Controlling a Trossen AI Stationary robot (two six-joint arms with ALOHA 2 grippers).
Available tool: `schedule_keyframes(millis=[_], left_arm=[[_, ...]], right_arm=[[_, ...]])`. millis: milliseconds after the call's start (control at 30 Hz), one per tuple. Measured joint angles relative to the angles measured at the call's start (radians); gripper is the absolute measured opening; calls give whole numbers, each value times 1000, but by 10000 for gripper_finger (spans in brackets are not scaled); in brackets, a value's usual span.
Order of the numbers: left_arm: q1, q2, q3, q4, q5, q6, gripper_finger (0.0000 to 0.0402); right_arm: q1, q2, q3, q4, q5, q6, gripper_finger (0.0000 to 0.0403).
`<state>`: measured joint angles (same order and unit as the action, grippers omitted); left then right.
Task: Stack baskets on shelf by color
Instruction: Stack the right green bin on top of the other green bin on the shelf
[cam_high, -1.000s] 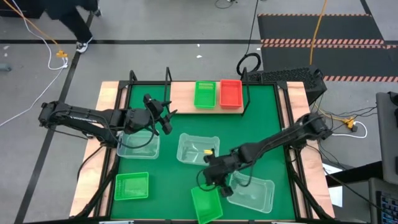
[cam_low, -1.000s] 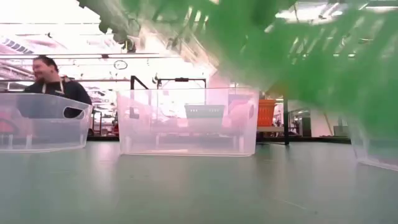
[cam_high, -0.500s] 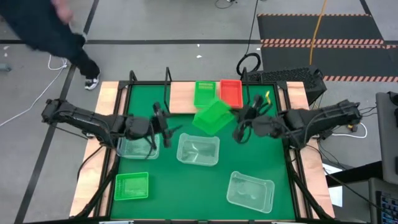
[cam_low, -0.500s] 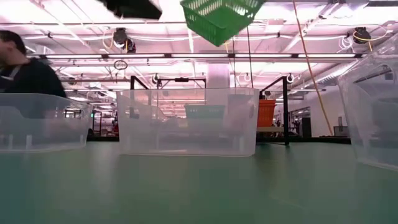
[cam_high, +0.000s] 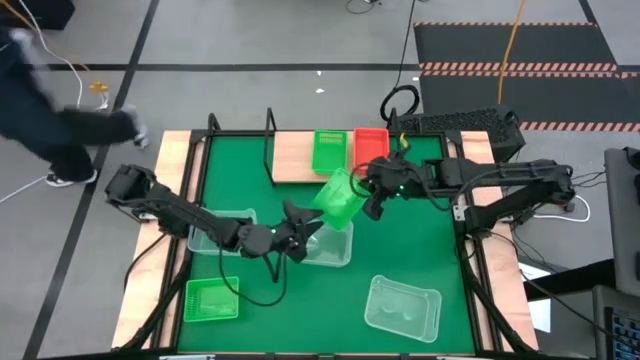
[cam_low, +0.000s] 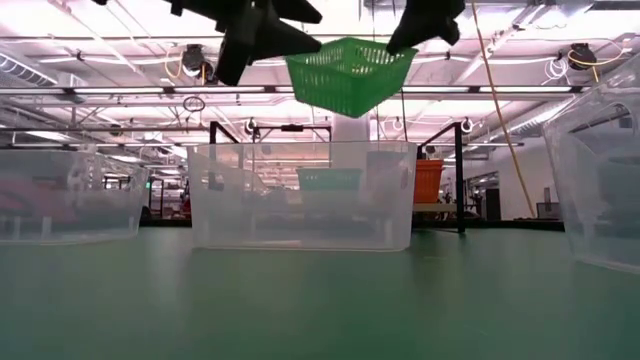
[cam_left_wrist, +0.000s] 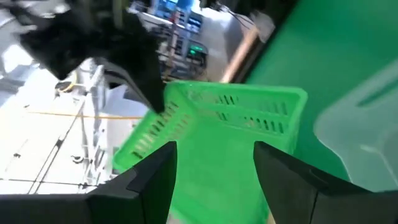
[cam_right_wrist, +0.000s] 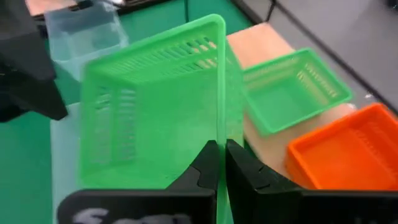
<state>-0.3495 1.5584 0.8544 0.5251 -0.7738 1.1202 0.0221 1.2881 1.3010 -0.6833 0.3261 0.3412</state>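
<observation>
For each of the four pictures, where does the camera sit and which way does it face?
High view: above the table, looking straight down; both arms show, the right tool holding a green basket in the air.
Low view: at table height, looking level into the room; the same basket hangs above a clear basket.
Left wrist view: on the left arm, looking past its open tool at the green basket.
Right wrist view: on the right arm; its tool pinches the basket wall, with the shelf beyond.
All four share the lifted green basket.
</observation>
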Motion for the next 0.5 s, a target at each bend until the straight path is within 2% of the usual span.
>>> schedule_keyframes(millis=[133,267,500], left_arm=[[7,12,43,-170,-8,-77,214],[12,10,92,-327,-15,-185,213],[-9,10,139,-412,-13,-244,213]], right_arm=[[-11,5,0,38,-77,-18,4],[-22,-1,0,41,-90,-36,5],[-43,-14,0,20,-98,-55,5]])
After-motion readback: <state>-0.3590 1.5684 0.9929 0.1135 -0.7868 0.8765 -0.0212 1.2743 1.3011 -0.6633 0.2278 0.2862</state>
